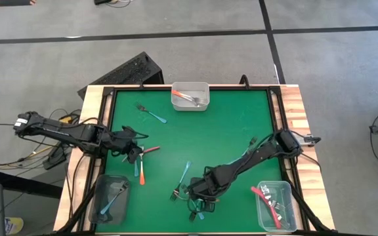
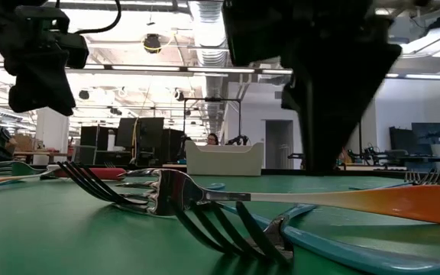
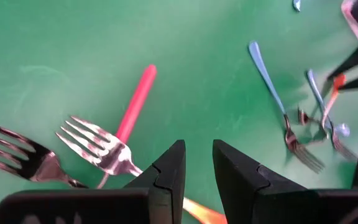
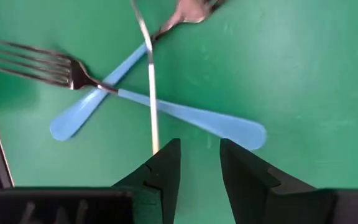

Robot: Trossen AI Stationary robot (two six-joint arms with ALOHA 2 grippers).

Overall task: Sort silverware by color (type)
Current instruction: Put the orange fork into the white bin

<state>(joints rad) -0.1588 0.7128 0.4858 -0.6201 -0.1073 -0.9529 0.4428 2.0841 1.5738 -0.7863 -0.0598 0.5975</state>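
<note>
**Both arms working the fork piles, bins partly filled**

The right gripper [image 1: 199, 194] is hanging low over a tangle of forks near the table's [image 1: 228, 124] front edge. In its wrist view the fingers [image 4: 160, 168] are standing apart with a gap between them, and nothing is caught there. Just ahead of them two blue forks [image 4: 185, 118] are lying crossed, with an orange fork [image 4: 152, 118] seen edge-on lying over both.

The left gripper [image 1: 133, 152] is hovering over a red fork [image 3: 135, 102] and an orange-handled one [image 1: 141, 174] at the table's left side. Its fingers [image 3: 169, 171] are showing a narrow gap, with the orange handle running beneath them; whether they are pinching it I cannot tell.

Sorting is partly done, judging by the bins: the far bin [image 1: 190, 103] is holding orange forks, the front-left bin [image 1: 100, 203] blue ones, the front-right bin [image 1: 287, 196] red ones. One blue fork [image 1: 151, 114] is lying alone near the far bin, another [image 1: 186, 172] in mid-table.

The step in hand looks like picking from each pile. For the right arm, the next move probably calls for taking the orange fork off the top first, since it is pinning the blue pair, and closing on one handle only.
</note>
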